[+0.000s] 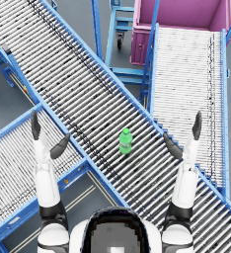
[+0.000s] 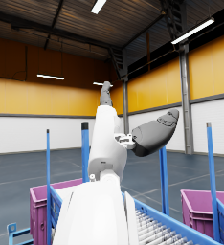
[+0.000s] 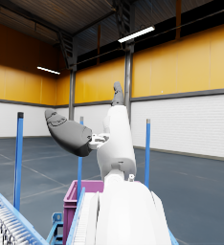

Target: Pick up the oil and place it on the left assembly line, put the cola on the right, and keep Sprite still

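The setting is an industrial warehouse hall fitted with a sorting installation. A blue-framed main roller conveyor (image 1: 78,84) runs diagonally between the left hand (image 1: 38,136) and the right hand (image 1: 190,141). A left roller line (image 1: 9,168) lies beneath the left hand. A right roller line (image 1: 186,74) extends beyond the right hand and meets a purple bin (image 1: 142,47). Beyond the left hand, the left wrist view shows yellow wall panels (image 2: 32,98) above white lower walls, a steel column (image 2: 184,95), ceiling strip lights (image 2: 193,29) and a dark, smooth floor (image 2: 18,177).
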You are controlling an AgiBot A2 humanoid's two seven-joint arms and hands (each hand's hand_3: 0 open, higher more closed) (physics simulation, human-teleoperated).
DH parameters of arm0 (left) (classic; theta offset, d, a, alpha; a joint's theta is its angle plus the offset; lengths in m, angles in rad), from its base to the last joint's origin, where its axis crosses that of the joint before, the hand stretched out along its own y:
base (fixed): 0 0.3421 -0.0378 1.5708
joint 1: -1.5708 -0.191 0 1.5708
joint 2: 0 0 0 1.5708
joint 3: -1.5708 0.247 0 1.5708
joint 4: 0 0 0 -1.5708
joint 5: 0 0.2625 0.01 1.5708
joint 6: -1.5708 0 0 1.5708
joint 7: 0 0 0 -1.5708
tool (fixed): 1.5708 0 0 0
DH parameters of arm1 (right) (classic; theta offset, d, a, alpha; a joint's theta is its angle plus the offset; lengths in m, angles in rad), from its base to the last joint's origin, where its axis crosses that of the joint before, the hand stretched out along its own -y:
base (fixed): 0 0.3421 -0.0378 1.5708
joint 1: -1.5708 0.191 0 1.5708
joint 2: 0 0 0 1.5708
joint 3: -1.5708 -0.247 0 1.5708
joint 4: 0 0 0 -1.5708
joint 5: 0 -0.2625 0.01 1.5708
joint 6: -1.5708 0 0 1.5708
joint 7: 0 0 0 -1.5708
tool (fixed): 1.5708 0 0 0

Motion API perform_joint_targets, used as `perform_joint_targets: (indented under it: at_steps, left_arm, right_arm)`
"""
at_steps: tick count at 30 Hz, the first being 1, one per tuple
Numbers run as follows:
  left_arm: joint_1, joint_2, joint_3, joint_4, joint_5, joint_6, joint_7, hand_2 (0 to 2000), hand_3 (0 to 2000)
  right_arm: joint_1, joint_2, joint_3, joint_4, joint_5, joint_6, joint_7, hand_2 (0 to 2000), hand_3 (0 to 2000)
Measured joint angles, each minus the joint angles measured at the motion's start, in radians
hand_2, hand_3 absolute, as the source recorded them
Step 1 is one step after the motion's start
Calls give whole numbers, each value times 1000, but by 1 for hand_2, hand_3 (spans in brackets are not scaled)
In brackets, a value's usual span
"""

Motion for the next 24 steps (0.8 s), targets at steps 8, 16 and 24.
perform_joint_targets:
  at_steps: [8, 16, 24]
  left_arm:
    - [-6, 3, -2, -4, 0, 0, 0, 0, 0]
    - [-9, 5, -9, -7, 0, 0, 0, 0, 0]
    - [-52, -35, 75, 10, -110, 24, 24, 0, 0]
  right_arm:
    - [0, -1, -9, 0, 0, 0, 0, 0, 0]
    - [5, -2, -11, -1, 0, -69, 0, 0, 0]
    - [-34, 35, 78, -12, -110, -48, -24, 0, 0]
